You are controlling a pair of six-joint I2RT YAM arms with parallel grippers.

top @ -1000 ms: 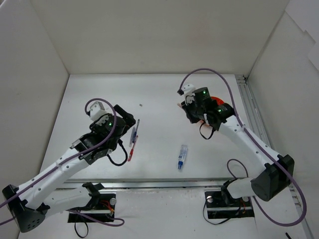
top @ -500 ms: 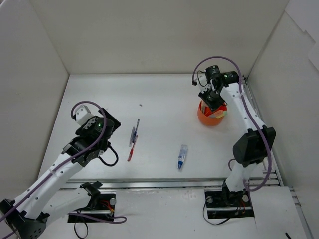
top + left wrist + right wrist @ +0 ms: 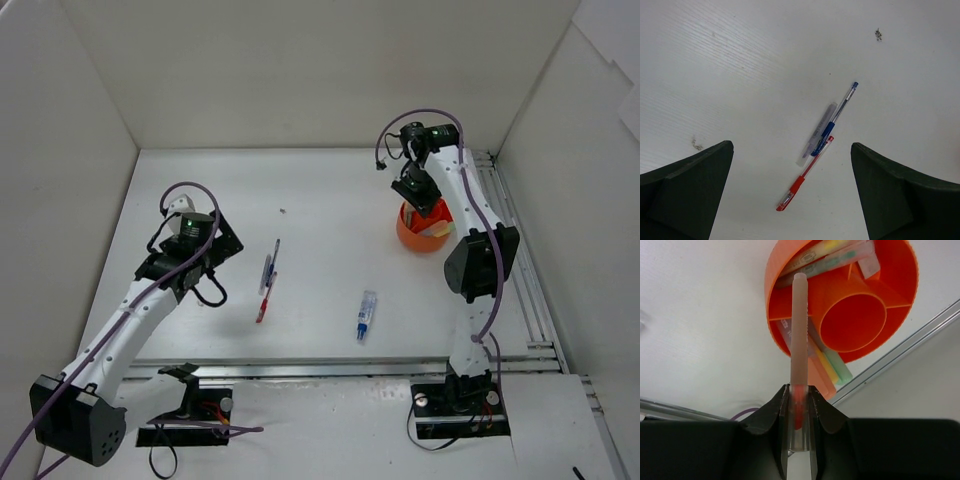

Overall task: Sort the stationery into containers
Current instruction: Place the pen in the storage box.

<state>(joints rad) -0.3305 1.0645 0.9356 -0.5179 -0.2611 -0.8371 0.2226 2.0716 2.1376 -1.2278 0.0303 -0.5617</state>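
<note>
A clear pen (image 3: 799, 340), judged light and stiff, is clamped near its end by the right gripper (image 3: 799, 392) over the orange cup (image 3: 771, 300); the left gripper (image 3: 791, 150) is spread apart.

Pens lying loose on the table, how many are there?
4. A blue pen, a pale grey one beside it and a red pen lie clustered left of centre; a blue-capped clear one lies alone toward the middle. Others may be hidden from view.

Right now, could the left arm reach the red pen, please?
Probably yes: its open end effector points at the red pen with nothing between, though the blue pen lies close beside it.
</note>
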